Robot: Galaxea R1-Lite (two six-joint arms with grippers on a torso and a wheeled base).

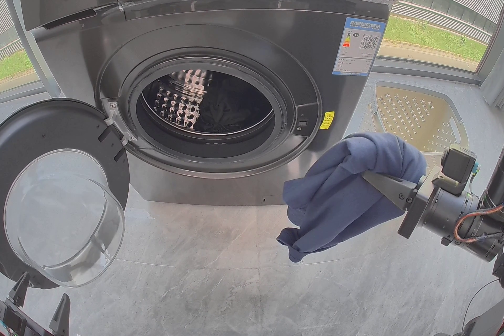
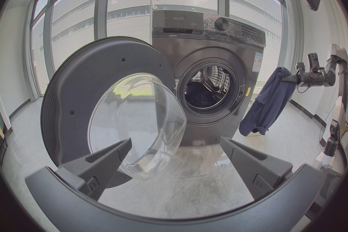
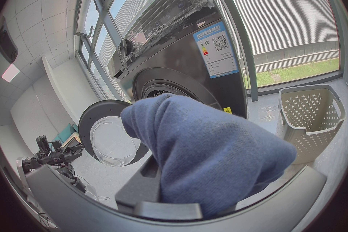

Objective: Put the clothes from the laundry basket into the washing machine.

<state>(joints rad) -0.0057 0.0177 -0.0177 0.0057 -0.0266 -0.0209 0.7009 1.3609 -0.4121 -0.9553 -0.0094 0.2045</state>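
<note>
A grey front-loading washing machine (image 1: 210, 22) stands ahead with its round door (image 1: 58, 190) swung wide to the left. Dark clothing lies inside the drum (image 1: 210, 101). My right gripper (image 1: 378, 179) is shut on a blue garment (image 1: 341, 190), held in the air to the right of the drum opening, its folds hanging toward the floor. The same blue garment (image 3: 214, 149) drapes over the right gripper's fingers in the right wrist view. The beige laundry basket (image 1: 420, 116) stands right of the machine. My left gripper (image 2: 174, 154) is open, low at the left, in front of the door (image 2: 108, 98).
Grey tiled floor (image 1: 210, 258) spreads in front of the machine. Large windows (image 2: 127, 0) run behind and beside it. The open door takes up the space at the left front. The laundry basket (image 3: 311, 120) sits near the window at the right.
</note>
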